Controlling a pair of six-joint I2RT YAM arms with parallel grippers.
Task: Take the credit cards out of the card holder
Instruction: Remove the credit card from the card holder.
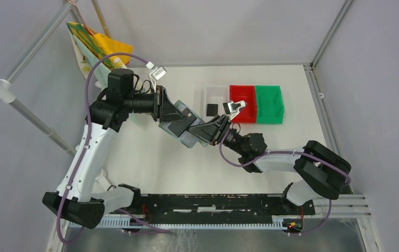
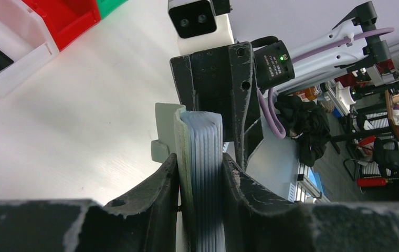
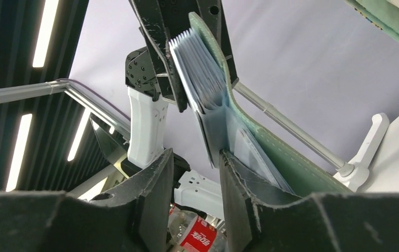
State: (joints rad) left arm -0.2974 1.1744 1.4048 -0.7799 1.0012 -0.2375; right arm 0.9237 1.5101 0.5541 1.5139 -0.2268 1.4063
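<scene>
L gripper point(image 1: 186, 130) is clamped tight on the card holder point(image 2: 200, 136), held up over the table point(image 1: 150, 157) mid-workspace w/ its stack of clear sleeves fanned toward the R gripper point(image 3: 193, 157); R jaws stand apart, nothing pinched between them, sleeve edges just beside one finger; one black card point(image 1: 212, 109) already lies in the white bin point(image 1: 217, 88), which sits next to the red bin point(image 1: 239, 89) and green bin point(image 1: 269, 105); can't tell for sure whether other cards sit in the sleeves. Step in hand, by my read: fish out the next card. To do it well: hold L grip firm so the holder doesn't twist; set R fingertips on a card edge only, not sleeve or cover; close gently; pull straight along the pocket opening; if a sleeve drags along, let go & regrip.
</scene>
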